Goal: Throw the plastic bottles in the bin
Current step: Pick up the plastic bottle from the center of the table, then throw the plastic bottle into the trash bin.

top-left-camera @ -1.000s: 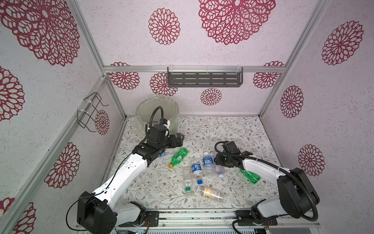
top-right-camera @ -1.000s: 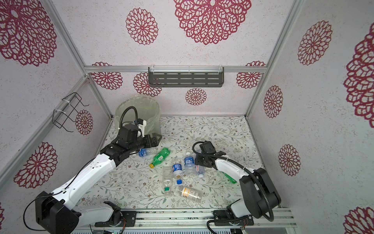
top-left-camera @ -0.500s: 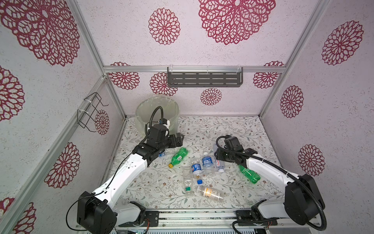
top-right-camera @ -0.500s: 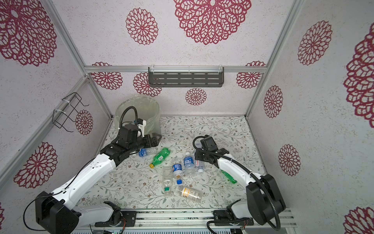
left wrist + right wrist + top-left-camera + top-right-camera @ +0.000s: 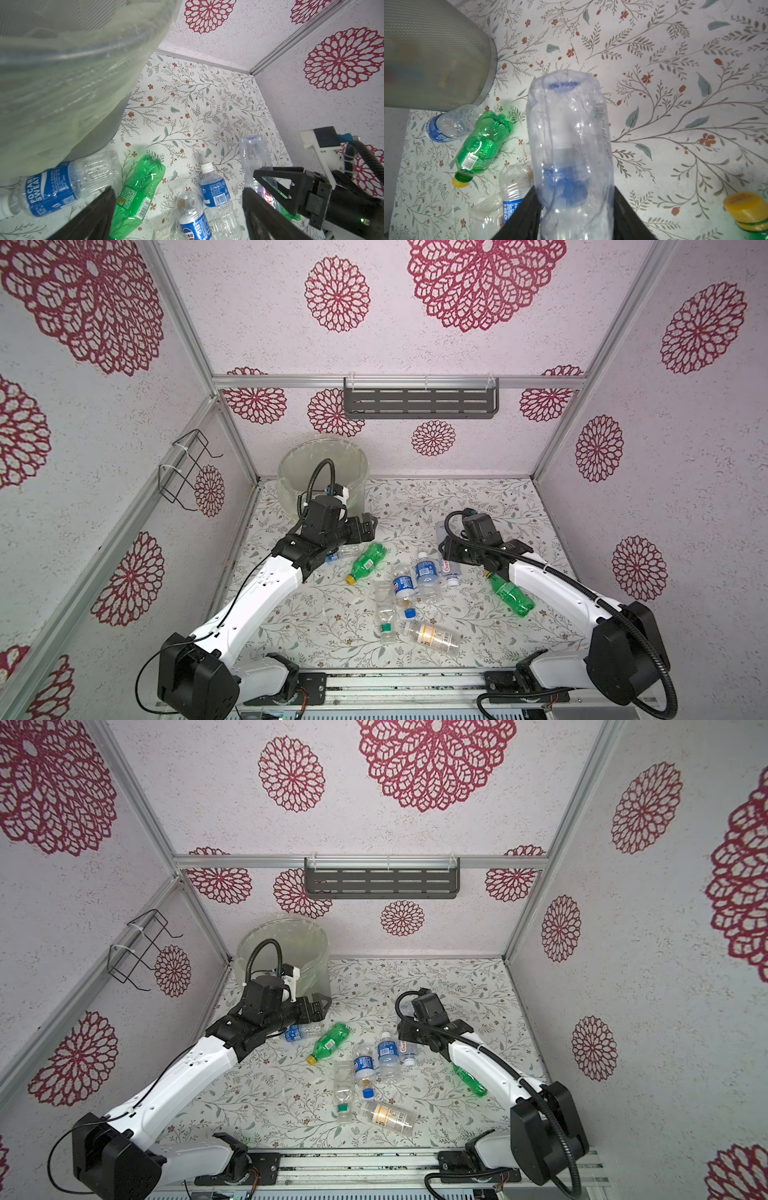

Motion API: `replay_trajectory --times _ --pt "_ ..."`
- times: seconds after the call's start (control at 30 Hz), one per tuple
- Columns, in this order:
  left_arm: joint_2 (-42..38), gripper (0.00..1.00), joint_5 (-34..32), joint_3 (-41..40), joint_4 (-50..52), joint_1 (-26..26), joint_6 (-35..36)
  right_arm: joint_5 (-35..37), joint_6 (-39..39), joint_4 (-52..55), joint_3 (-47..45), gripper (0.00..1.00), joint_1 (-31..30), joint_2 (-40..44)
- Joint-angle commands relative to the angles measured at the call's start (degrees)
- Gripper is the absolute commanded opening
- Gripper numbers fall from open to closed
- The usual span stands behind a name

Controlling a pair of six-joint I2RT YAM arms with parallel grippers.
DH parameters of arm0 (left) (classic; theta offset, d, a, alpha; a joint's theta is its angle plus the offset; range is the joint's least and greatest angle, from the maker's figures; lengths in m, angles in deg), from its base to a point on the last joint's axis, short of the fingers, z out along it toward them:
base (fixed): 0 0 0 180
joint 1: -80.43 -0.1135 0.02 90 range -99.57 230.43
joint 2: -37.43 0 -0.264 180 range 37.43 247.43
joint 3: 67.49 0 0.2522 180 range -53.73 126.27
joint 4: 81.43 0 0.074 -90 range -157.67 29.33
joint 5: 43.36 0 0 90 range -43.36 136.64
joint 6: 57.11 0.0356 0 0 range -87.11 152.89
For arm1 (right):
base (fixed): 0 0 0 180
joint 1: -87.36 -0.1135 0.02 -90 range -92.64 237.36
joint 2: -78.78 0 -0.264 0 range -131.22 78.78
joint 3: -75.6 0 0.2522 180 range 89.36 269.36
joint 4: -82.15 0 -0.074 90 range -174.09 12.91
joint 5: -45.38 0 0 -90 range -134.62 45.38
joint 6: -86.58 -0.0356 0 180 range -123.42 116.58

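Jaws of the right gripper (image 5: 574, 207) clamp a clear plastic bottle (image 5: 569, 133) whose long axis juts straight ahead, with the bin (image 5: 360, 489) well off to its left, beside the gaping, empty left gripper (image 5: 368, 527)

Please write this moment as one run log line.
right hand: shut on clear bottle | left hand: open, empty, near bin | other bottles: on table
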Motion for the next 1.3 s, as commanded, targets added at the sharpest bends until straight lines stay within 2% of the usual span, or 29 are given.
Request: replay_trajectory --times 0.0,0.5,1.27 --pt "-1.57 0.97 -1.13 -1.10 0.35 0.35 -0.03 -1.00 0.91 -1.92 2.54 0.52 -0.07 2.46" --pt "-3.85 0.97 -2.32 -2.91 1.20 0.33 -0.12 -4.19 2.06 -5.38 10.32 0.51 -0.15 1.78" --pt "-8.03 0.97 -4.17 -7.29 2.66 0.33 -1.90 -11.81 1.28 -11.95 29.55 0.49 -1.01 -9.23"
